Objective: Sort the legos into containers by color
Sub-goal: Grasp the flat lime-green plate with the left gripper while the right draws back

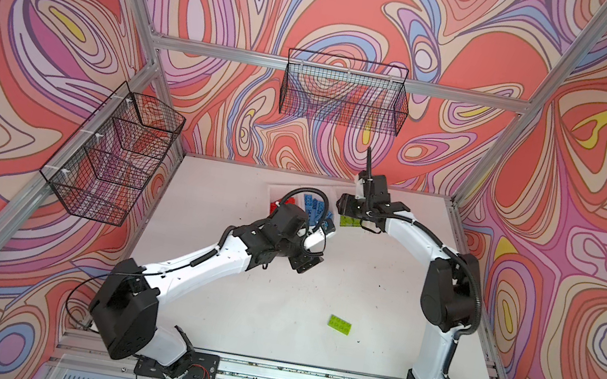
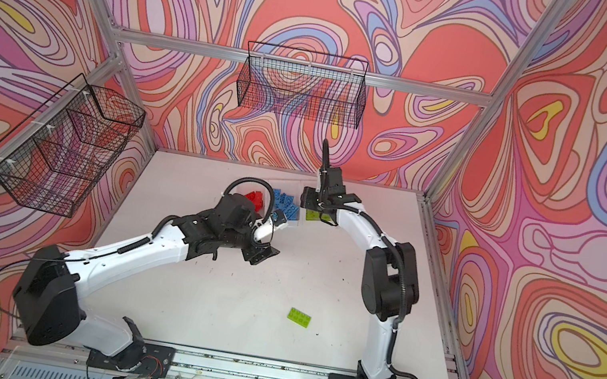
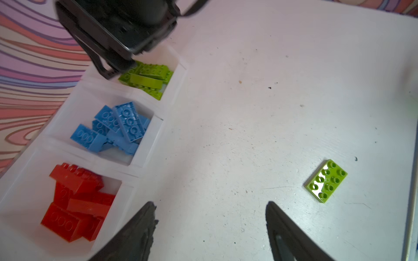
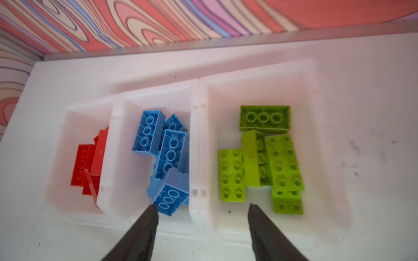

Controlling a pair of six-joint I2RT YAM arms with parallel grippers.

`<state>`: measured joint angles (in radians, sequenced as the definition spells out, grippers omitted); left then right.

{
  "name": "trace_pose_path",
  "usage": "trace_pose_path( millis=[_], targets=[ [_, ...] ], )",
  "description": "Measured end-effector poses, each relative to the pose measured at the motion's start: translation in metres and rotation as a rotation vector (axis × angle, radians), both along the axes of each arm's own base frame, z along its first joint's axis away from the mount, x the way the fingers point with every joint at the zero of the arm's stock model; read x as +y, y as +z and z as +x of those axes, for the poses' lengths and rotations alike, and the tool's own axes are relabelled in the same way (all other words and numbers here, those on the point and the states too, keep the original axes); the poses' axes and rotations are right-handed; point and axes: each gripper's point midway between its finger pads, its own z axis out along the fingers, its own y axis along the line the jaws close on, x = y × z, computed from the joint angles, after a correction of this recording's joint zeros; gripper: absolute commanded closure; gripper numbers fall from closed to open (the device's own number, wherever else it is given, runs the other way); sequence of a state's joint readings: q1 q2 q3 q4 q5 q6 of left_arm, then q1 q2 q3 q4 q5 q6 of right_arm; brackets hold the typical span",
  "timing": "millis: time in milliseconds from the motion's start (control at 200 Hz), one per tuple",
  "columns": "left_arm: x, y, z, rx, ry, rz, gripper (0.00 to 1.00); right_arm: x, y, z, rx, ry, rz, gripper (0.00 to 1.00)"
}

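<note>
Three white containers stand in a row at the back of the table. In the right wrist view one holds red legos, the middle one blue legos, and the last several lime green legos. One loose green lego lies studs up on the bare table near the front. My right gripper hangs open and empty over the front wall between the blue and green containers. My left gripper is open over bare table beside the row, holding nothing.
A black wire basket hangs on the back wall and a tiered one on the left wall. The right arm's wrist hangs over the green container. Aluminium posts frame the white table.
</note>
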<state>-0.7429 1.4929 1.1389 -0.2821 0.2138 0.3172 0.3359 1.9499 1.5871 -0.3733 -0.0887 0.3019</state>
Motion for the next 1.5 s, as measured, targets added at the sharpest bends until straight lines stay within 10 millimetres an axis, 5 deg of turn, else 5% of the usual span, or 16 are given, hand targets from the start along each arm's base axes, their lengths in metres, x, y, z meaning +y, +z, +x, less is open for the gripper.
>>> trace_pose_path(
  millis=[120,230,401,601,1192,1503],
  targets=[
    [-0.036,-0.029,-0.019,0.025,-0.131,0.07,0.2,-0.041,0.034,-0.012,-0.073,-0.079,0.019,0.34],
    [-0.064,-0.055,-0.041,0.048,-0.259,0.127,0.19,-0.068,0.045,-0.028,-0.104,-0.132,0.03,0.33],
    [-0.088,-0.091,-0.079,0.079,-0.46,0.211,0.19,-0.103,0.032,-0.05,-0.075,-0.2,0.029,0.34],
    [-0.092,-0.11,-0.106,0.131,-0.606,0.251,0.2,-0.137,0.011,-0.067,-0.026,-0.269,0.022,0.34],
    [-0.095,-0.166,-0.12,0.201,-0.68,0.4,0.32,-0.142,0.003,-0.072,-0.018,-0.273,0.038,0.36],
    [-0.104,-0.167,-0.114,0.166,-0.654,0.417,0.69,-0.149,-0.002,-0.073,-0.015,-0.29,0.038,0.37]
  ],
)
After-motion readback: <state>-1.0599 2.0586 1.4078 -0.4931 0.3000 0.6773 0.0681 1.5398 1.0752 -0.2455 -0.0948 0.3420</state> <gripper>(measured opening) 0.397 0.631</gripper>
